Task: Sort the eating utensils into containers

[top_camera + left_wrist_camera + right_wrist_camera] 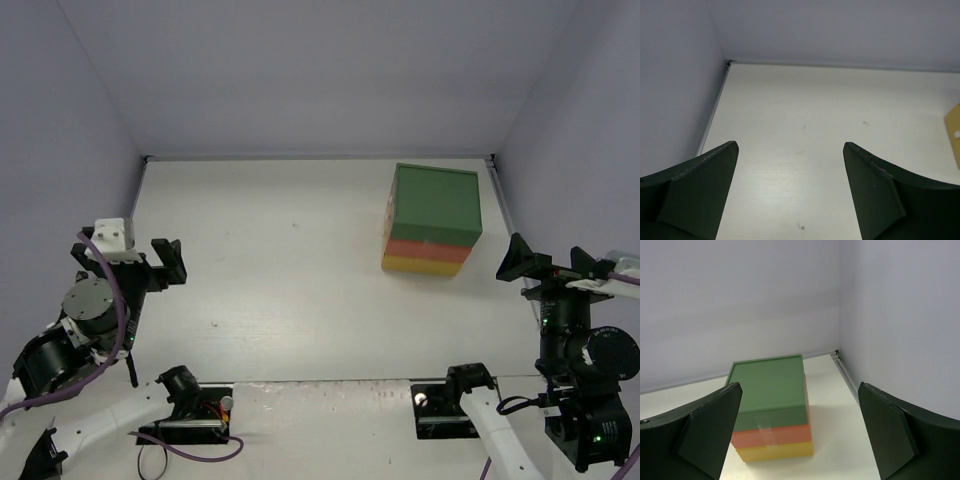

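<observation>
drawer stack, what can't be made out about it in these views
Contents of the drawer stack: hidden by its closed walls, top and right wrist views.
Utensils: none visible in any view.
Left wrist view: a tan piece cut off by the right edge; identity unclear.

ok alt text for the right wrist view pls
A stack of three shallow boxes, green on top, red-orange in the middle, yellow at the bottom, sits on a white table near its far right corner. The right gripper frames the view, its two dark fingers spread wide, holding nothing.
</observation>
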### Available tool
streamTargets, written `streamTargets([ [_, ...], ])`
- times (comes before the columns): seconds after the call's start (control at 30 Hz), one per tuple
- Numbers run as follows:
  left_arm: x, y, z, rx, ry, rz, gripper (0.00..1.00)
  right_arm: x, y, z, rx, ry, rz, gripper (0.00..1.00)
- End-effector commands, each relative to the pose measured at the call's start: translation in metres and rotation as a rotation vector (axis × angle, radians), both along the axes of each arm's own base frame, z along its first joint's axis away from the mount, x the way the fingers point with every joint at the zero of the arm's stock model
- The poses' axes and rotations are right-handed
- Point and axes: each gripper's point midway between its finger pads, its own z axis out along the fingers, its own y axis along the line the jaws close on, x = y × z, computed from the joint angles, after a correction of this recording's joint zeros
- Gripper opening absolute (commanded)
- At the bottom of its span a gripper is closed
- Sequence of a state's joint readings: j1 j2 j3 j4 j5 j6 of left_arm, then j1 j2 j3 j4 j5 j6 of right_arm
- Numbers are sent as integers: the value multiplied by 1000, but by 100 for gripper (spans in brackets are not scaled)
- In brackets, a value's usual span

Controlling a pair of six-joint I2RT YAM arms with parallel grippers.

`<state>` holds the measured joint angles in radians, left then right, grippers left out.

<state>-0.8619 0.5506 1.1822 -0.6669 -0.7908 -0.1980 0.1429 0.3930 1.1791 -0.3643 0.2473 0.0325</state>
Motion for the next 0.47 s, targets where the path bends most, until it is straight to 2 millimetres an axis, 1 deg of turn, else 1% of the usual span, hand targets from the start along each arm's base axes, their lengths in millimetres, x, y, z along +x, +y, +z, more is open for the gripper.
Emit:
streamTargets([
  [0.0, 0, 6, -27, -7, 39, 59, 83, 2, -9, 1, 6, -36, -51, 100],
  [0.13, -1, 6, -45, -4, 73, 63, 83, 0, -9, -1, 0, -38, -52, 100],
  [0.17, -1, 6, -45, -3, 73, 64, 83, 0, -9, -1, 0, -38, -52, 100],
  [0.27, -1, 6, -57, 7, 90, 68, 83, 2, -9, -6, -1, -27, -51, 100],
  [0.43, 1, 5, -64, 19, 102, 78, 83, 4, -8, -9, -3, -17, -45, 100],
])
